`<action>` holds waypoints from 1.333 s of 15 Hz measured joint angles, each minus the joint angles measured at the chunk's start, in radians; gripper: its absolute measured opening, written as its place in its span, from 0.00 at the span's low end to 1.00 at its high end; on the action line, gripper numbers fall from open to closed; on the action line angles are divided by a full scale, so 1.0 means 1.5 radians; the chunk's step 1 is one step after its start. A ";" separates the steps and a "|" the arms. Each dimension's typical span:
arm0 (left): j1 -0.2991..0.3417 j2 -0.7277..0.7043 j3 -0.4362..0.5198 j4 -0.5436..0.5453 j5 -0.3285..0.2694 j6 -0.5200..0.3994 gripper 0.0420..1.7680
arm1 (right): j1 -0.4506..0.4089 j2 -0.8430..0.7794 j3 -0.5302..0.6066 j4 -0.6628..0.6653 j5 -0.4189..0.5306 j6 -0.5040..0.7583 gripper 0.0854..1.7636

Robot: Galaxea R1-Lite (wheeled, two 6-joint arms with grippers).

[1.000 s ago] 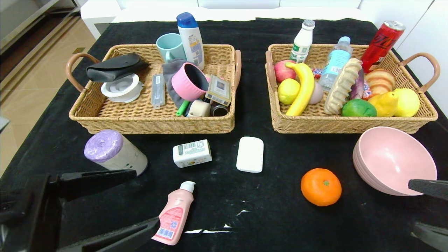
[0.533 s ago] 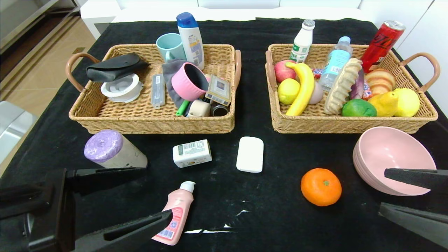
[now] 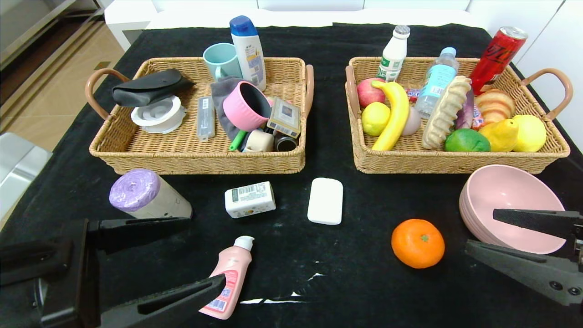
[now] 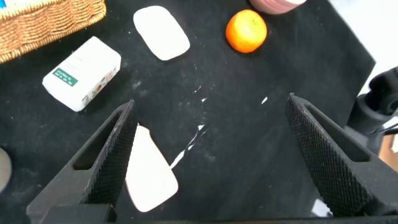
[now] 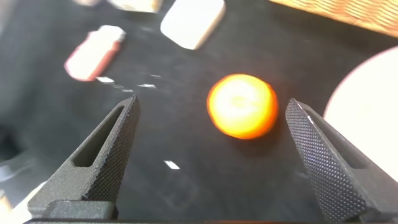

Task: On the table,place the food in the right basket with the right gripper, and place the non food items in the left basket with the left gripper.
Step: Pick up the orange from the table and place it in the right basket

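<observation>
Orange [image 3: 417,243] sits loose on the black cloth of the table [image 3: 328,282], just in front of your right gripper [image 3: 480,232], whose jaws stand wide apart with nothing in them. Expect a firm, round, waxy fruit that may roll; take it across its middle. Pink bowl [image 3: 512,214] beside it looks hard, smooth and light; pinch its rim. Left gripper [image 3: 205,253] also hangs agape, empty, over the pink bottle [image 3: 227,278], glossy plastic, likely slippery. Woven right basket [image 3: 455,159] is already crowded.
</observation>
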 joint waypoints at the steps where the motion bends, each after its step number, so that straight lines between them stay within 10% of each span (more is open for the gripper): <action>1: 0.000 -0.001 0.001 0.000 0.000 0.002 0.97 | 0.013 0.008 -0.011 0.028 -0.045 0.000 0.97; 9: 0.000 0.002 0.000 -0.002 0.001 0.004 0.97 | 0.157 0.152 -0.291 0.349 -0.335 0.178 0.97; 20: 0.000 0.004 -0.003 -0.002 0.001 0.003 0.97 | 0.218 0.337 -0.461 0.566 -0.410 0.391 0.97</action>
